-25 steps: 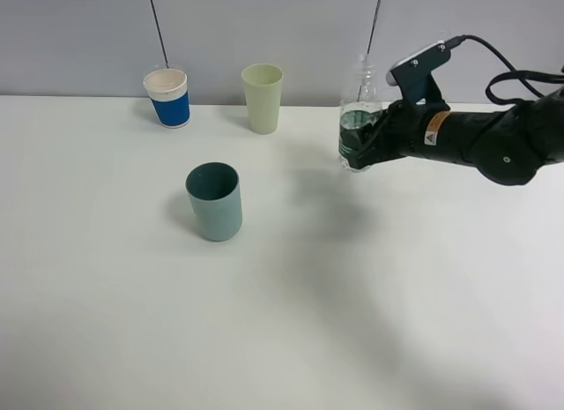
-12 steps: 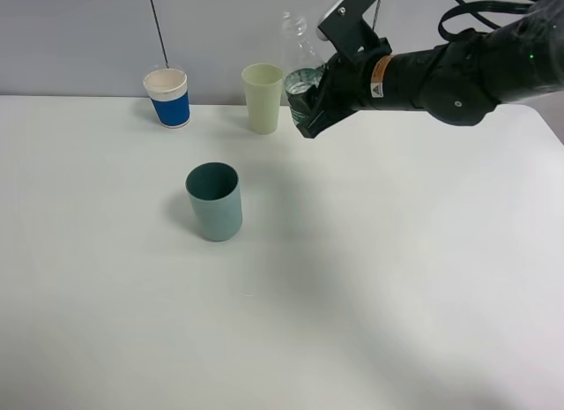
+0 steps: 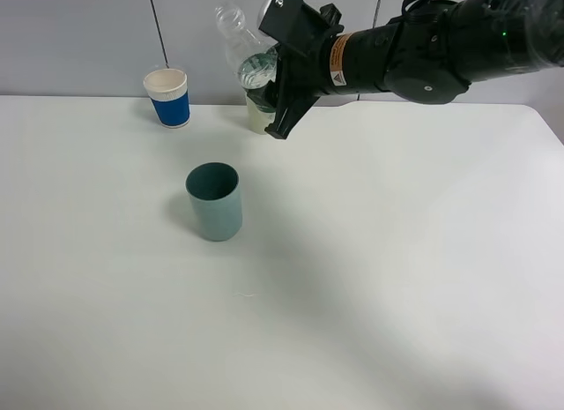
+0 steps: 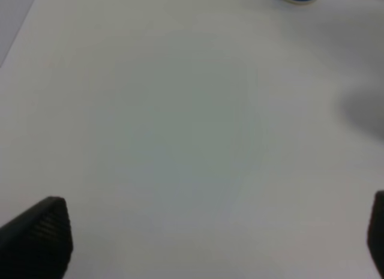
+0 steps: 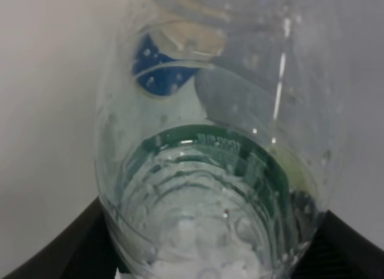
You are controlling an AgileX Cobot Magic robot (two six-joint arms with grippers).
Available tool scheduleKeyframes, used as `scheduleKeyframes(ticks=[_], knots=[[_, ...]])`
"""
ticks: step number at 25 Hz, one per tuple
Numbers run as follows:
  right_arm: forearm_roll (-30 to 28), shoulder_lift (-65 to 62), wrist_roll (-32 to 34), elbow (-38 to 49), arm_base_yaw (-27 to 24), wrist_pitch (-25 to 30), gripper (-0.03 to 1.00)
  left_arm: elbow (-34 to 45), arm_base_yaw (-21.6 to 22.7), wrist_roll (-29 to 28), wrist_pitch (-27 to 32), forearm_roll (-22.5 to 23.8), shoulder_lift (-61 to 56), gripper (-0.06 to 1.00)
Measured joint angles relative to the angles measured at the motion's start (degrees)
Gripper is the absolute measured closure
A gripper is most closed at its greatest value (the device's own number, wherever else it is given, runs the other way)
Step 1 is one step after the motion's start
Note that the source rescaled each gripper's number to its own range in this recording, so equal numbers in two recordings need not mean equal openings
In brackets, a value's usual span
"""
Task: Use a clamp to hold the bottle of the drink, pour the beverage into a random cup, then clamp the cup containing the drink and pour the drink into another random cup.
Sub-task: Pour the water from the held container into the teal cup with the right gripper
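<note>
Exterior high view — white table, grey wall — right tool around bottle, left tool wide

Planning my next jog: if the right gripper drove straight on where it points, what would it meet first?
Probably the blue-and-white cup: past the bottle clamped in the right gripper, the wrist view looks at it. The pale green cup sits close by; depth is unclear.

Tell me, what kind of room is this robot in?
Probably a robot lab or test room. There is a plain white table, a bare grey wall behind it, and a big black robot arm holding a bottle, with a teal cup and a blue cup set out.
</note>
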Motion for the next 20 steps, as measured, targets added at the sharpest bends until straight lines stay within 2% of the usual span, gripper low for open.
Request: scheduleKeyframes(ticks=[5, 11, 16, 20], knots=[[-1.2, 0.1, -8.7, 0.0, 1.8, 3.0, 0.97, 0.0, 0.0, 0.0, 0.0, 0.0, 0.0, -0.05], [-1.2, 0.4, -15.9, -0.1, 2.7, 6.9, 0.97, 0.0, 0.0, 0.0, 0.0, 0.0, 0.0, -0.05], [-1.9, 2.6, -17.6, -2.3, 4.5, 10.2, 0.97, 0.0, 0.0, 0.0, 0.0, 0.0, 0.0, -0.05], [-5.4, 3.7, -17.8, -4.3, 5.4, 12.5, 0.97, 0.0, 0.0, 0.0, 0.0, 0.0, 0.0, -0.05]])
